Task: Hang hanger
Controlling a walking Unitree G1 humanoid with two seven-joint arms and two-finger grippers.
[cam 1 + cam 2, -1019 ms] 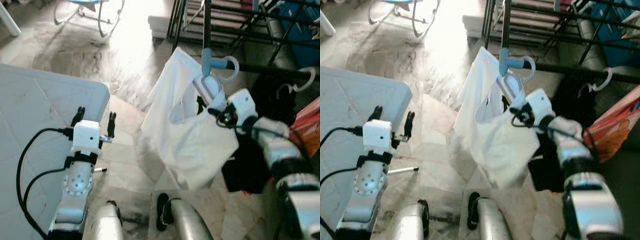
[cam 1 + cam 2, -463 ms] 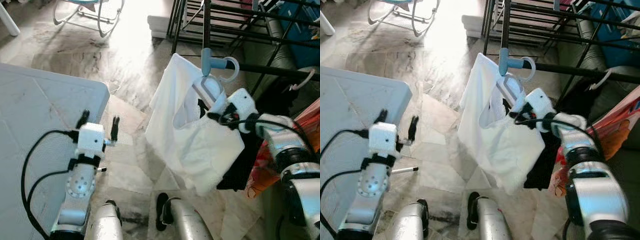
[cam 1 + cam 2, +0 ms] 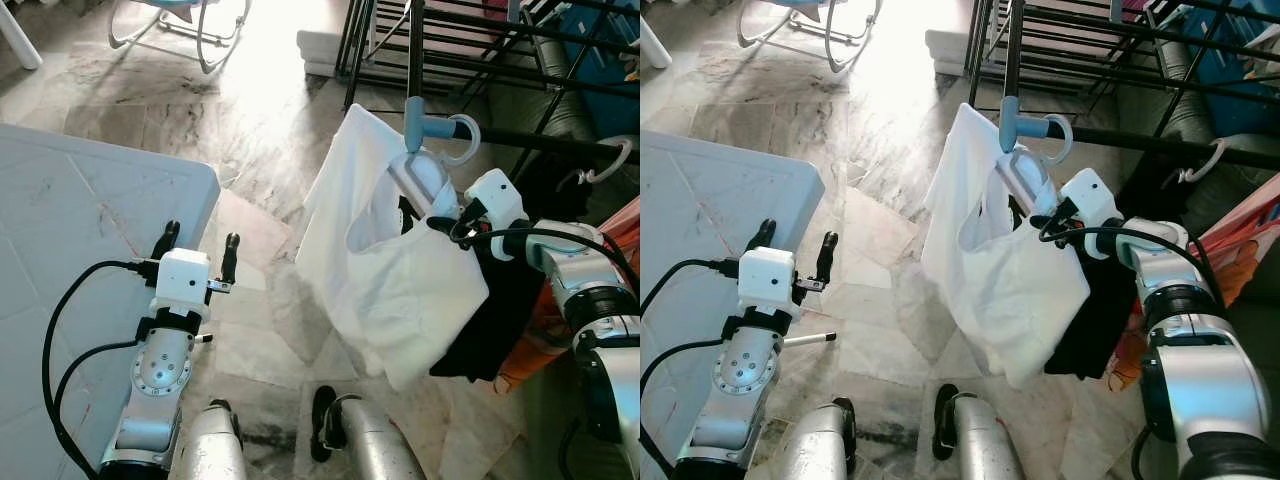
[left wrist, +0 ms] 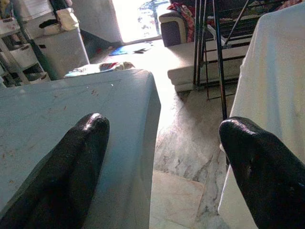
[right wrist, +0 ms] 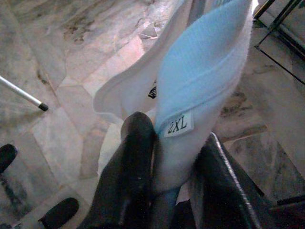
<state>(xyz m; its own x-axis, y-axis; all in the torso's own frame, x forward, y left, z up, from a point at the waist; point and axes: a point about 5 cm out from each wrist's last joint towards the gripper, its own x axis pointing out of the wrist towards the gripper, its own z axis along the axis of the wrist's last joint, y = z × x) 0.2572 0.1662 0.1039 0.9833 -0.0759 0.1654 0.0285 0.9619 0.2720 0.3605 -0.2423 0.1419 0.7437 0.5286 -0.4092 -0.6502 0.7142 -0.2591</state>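
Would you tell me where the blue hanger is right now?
The blue hanger sits ahead and right, hook beside the black rack, carrying the white shirt; the right pincer grips it.

floor (image 3: 250, 130): grey marble tiles, sunlit patch at far end
bench (image 3: 70, 220): white, at left
rack (image 3: 1110, 60): black metal bars, far right

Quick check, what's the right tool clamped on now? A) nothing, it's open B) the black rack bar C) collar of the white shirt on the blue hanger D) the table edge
C: the right tool pinches the white shirt at its collar, by the 2XL tag, under the blue hanger.
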